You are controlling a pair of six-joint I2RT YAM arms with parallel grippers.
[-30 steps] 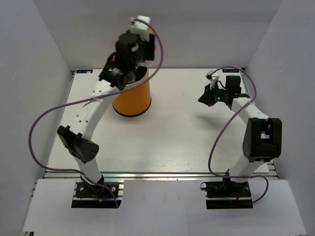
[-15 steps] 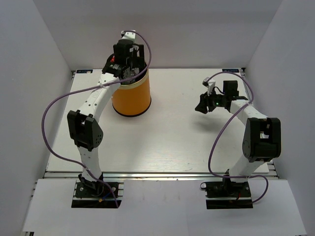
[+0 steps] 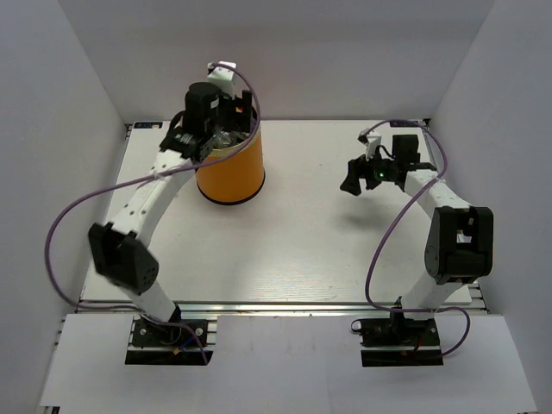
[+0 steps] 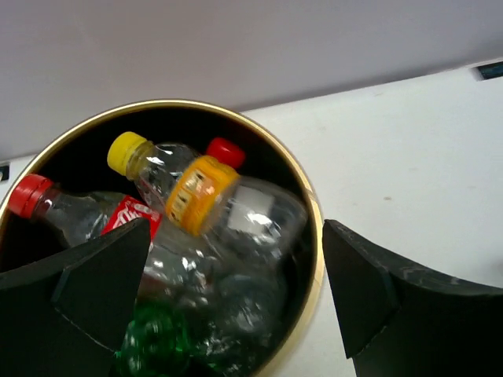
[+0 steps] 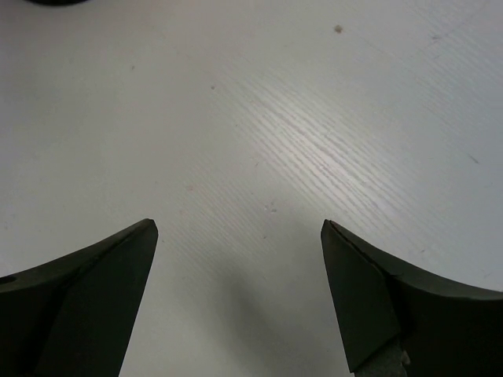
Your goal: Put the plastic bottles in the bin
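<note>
Plastic bottles are lying piled together inside the bin, down in its black interior.

White bench is carrying the bin at its far left; the tall orange-yellow cylinder is standing upright there on its black base rim. In the left wrist view its gold rim is ringing the heap of bottles.

Left arm is reaching up from its base and bending over the bin's mouth. Right arm is stretching toward the far right of the bench, well apart from the bin.

Left tool is hovering above the bin opening with its jaws spread wide, gripping nothing. Right tool is hanging over bare bench, its jaws likewise gaping wide and carrying nothing.

Among the bottles, a yellow-capped bottle with an orange label is lying on top, slanting toward the far left of the rim. A red-capped bottle with a red label is resting beside it against the left wall. A green bottle is showing at the near side, blurred. A second red cap is peeking out just behind the orange label.
</note>
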